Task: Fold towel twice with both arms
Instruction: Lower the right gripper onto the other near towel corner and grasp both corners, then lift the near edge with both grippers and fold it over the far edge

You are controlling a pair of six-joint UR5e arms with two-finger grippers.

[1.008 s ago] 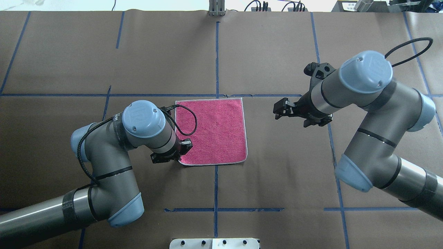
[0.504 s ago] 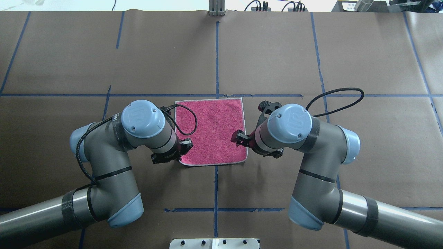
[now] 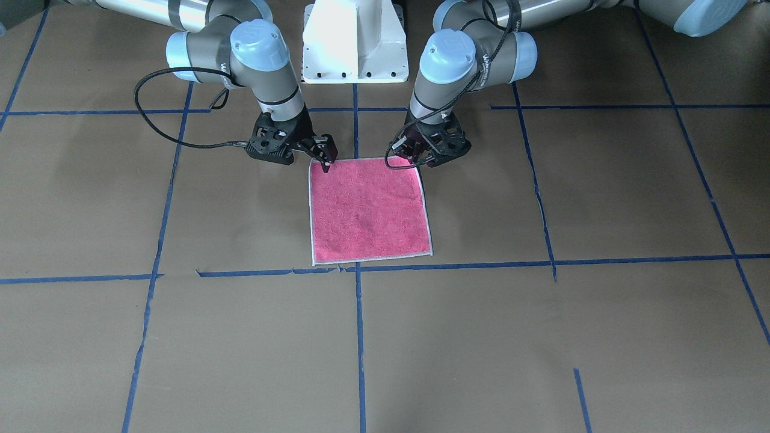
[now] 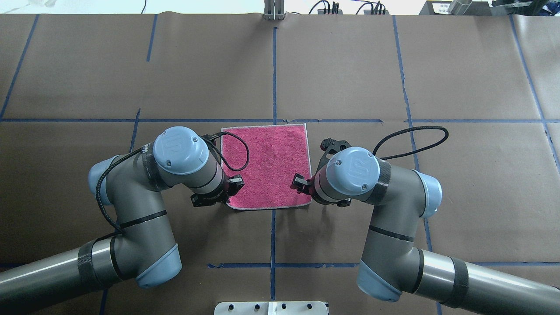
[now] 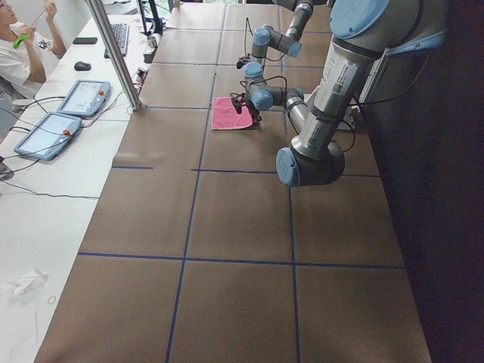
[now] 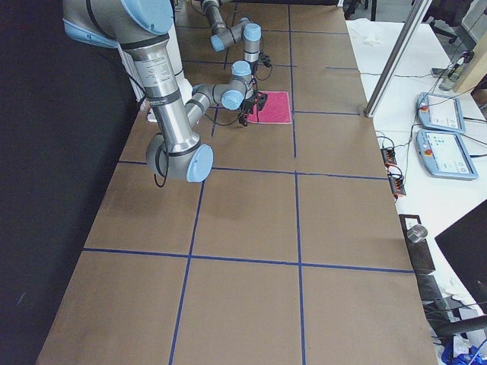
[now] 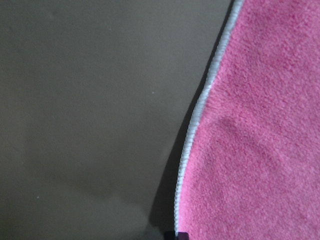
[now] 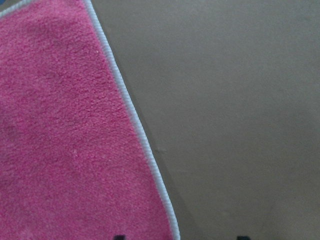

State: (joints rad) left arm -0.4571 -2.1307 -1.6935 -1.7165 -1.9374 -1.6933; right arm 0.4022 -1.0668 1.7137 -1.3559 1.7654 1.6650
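Note:
The towel lies flat, pink face up, with a pale stitched edge; it also shows in the front view. My left gripper sits at its near left corner and looks shut on the towel's edge. That edge is slightly raised in the left wrist view. In the front view the left gripper is on the right. My right gripper is open and low over the near right corner. Its tips straddle the towel's edge.
The brown paper table cover carries blue tape lines. The white base pedestal stands between the arms. A metal post, tablets and a person are at the far side table.
My right arm has swung in from the right and come down at the towel's near right corner. My left arm and the towel have not moved.

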